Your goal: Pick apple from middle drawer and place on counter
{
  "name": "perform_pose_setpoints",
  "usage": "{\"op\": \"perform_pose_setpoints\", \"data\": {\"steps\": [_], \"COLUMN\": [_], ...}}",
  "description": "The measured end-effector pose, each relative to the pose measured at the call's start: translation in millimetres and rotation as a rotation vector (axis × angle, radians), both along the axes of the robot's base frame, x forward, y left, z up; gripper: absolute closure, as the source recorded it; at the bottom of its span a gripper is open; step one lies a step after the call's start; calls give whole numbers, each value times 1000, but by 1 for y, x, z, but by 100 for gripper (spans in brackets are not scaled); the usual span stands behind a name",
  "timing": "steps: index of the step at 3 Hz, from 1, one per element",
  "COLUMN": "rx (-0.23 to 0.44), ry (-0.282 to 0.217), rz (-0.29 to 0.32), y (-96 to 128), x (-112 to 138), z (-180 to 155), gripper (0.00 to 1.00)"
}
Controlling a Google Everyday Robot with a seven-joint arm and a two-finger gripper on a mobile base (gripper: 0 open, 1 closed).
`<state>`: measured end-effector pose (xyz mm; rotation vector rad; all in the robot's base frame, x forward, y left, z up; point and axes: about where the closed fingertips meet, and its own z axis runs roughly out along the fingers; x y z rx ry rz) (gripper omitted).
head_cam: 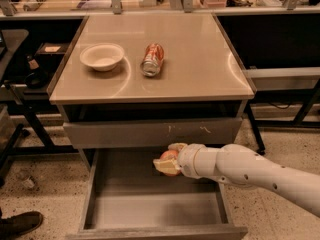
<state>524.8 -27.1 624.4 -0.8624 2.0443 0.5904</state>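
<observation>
At lower centre, the small round red-orange apple (169, 155) is held clamped in the white 2-finger gripper (168, 160), above the wide grey metal middle drawer (150, 211).

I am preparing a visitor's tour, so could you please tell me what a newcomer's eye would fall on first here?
The white arm extends in from the right, its gripper closed on the apple over the open middle drawer at the bottom. Next comes the glossy counter above, with a white bowl at left and a soda can lying beside it.
</observation>
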Motion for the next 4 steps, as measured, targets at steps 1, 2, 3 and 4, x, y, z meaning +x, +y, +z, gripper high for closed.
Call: {"op": "perform_pose_setpoints", "data": {"steps": [1, 2, 3, 4], "rx": [-23, -74, -73, -76], "ry": [-3, -18, -18, -25], "rz": [4, -29, -30, -73], "y": [-3, -28, -29, -46], "x": [13, 32, 31, 21], "z": [25, 93, 94, 111], "gripper": [100, 100, 100, 100]}}
